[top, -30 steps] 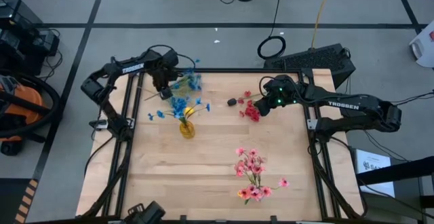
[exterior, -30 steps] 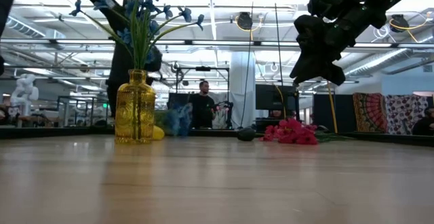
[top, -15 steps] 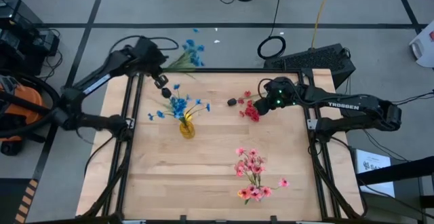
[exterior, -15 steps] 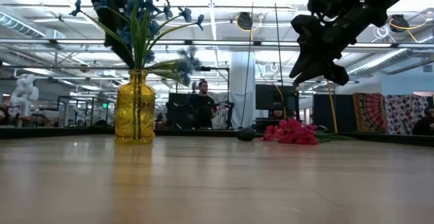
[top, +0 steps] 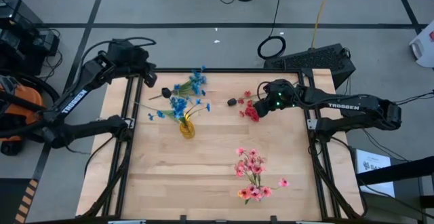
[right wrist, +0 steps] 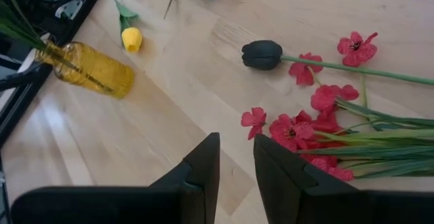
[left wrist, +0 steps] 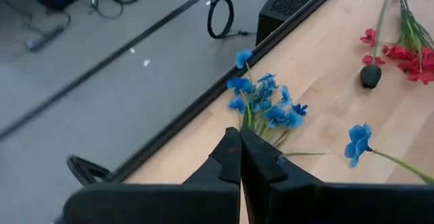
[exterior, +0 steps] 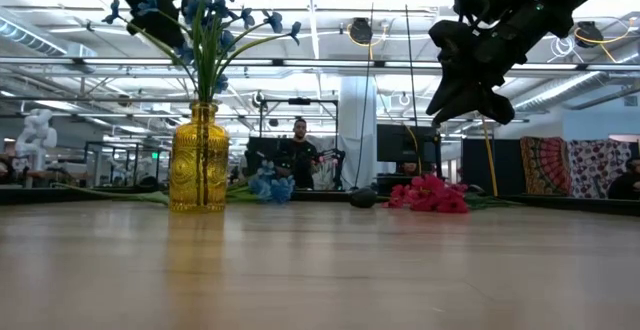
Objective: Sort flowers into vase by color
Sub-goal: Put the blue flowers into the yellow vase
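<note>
The left hand (top: 144, 77) is hanging at the upper left of the high view with its fingers pressed together on nothing. Just beside it, a loose blue spray (top: 190, 85) is lying near the far edge of the counter (top: 217, 183). The right hand (top: 266, 100) is hovering in the upper middle, fingers parted a little and empty, above the red flowers (top: 249, 110) and the dark bud (right wrist: 261, 53). A yellow vase (top: 187, 128) left of centre is already carrying blue flowers (top: 178, 106), and a yellow bud (right wrist: 131, 39) is lying near it. Pink flowers (top: 254, 173) are lying low in the frame. I am judging the sprays light and springy, with soft blossoms, so the thin stem is the place to grip. The counter is pale wood; behind it, a big hall with a person (exterior: 299, 155) standing is showing.
</note>
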